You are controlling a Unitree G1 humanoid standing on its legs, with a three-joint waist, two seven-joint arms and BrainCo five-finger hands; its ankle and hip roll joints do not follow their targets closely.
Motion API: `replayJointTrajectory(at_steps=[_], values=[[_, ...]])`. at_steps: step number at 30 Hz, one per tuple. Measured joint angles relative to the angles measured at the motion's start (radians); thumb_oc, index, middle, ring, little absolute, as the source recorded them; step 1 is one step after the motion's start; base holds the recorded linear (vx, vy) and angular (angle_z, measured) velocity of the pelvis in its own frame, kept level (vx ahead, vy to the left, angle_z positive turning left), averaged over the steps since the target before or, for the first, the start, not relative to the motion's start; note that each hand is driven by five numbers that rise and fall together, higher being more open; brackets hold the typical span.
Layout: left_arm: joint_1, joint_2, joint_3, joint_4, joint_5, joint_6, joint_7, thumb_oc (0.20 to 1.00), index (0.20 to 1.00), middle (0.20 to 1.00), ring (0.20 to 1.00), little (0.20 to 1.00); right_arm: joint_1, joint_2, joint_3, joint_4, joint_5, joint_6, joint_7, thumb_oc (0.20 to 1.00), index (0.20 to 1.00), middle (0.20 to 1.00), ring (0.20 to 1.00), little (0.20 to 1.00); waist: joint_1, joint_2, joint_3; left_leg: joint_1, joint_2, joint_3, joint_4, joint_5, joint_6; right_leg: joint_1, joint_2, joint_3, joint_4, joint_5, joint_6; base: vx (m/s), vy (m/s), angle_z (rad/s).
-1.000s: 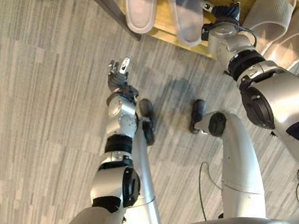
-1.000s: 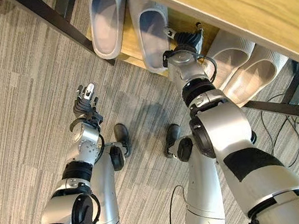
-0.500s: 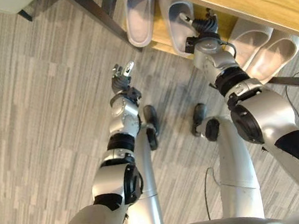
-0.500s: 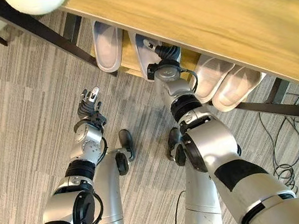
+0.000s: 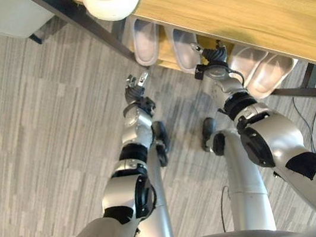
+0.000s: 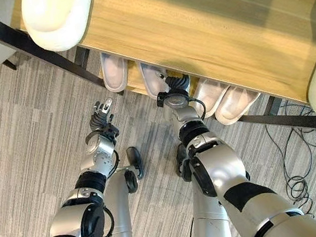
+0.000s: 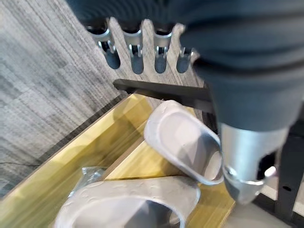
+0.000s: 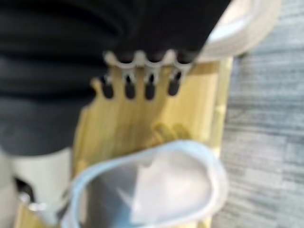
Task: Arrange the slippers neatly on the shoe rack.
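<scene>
Both light grey foam slippers (image 5: 146,39) sit side by side on the low wooden shelf of the shoe rack (image 6: 135,86). Right hand (image 5: 214,64) at the right slipper's (image 5: 186,54) 5 o'clock heel, fingers straight, holding nothing. Left hand (image 5: 136,89) idle above the floor, fingers relaxed. Expect light, squashy, grippy foam; you'd best nudge the heel rim.

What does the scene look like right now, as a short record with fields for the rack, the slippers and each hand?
shoe rack: wooden shelves on a dark metal frame, standing on grey striped floor
grey slippers: pair side by side on the lower shelf, heels toward the robot
beige slippers: pair on the same shelf, to the robot's right of the grey pair
cream slipper: on the top shelf, heel overhanging the edge
left hand: open, above the floor before the rack, holding nothing
right hand: open, at the heel of the right grey slipper
</scene>
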Motion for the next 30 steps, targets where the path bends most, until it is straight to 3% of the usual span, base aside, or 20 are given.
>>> replayJointTrajectory(at_steps=[10, 24, 30], values=[[0.057, 0.004, -0.02, -0.012, 0.03, 0.0, -0.002, 1.0, 1.0, 1.0, 1.0, 1.0, 0.077, 0.023, 0.05, -0.058, 0.003, 0.018, 0.108, 1.0, 1.0, 1.0, 1.0, 1.0, 0.002, -0.001, -0.017, -0.029, 0.0, -0.012, -0.003, 0.006, -0.005, -0.022, 0.004, -0.005, -0.002, 0.002, 0.004, 0.0, -0.001, 0.0], [0.072, -0.016, -0.019, -0.011, 0.039, -0.014, 0.023, 1.0, 1.0, 1.0, 1.0, 1.0, 0.094, 0.044, 0.068, -0.064, 0.01, 0.032, 0.149, 1.0, 1.0, 1.0, 1.0, 1.0, 0.003, -0.005, -0.026, -0.113, -0.001, -0.026, 0.047, -0.003, 0.004, -0.092, 0.005, 0.001, 0.04, -0.007, 0.006, 0.01, -0.004, 0.01], [0.06, 0.012, -0.02, -0.009, 0.039, -0.014, 0.022, 1.0, 1.0, 1.0, 1.0, 1.0, 0.055, 0.001, 0.086, -0.045, 0.009, 0.024, 0.171, 1.0, 1.0, 1.0, 1.0, 1.0, 0.005, -0.017, -0.047, -0.169, -0.004, -0.029, 0.071, 0.0, -0.002, -0.15, -0.003, 0.0, 0.074, -0.012, 0.0, 0.05, -0.005, 0.03]])
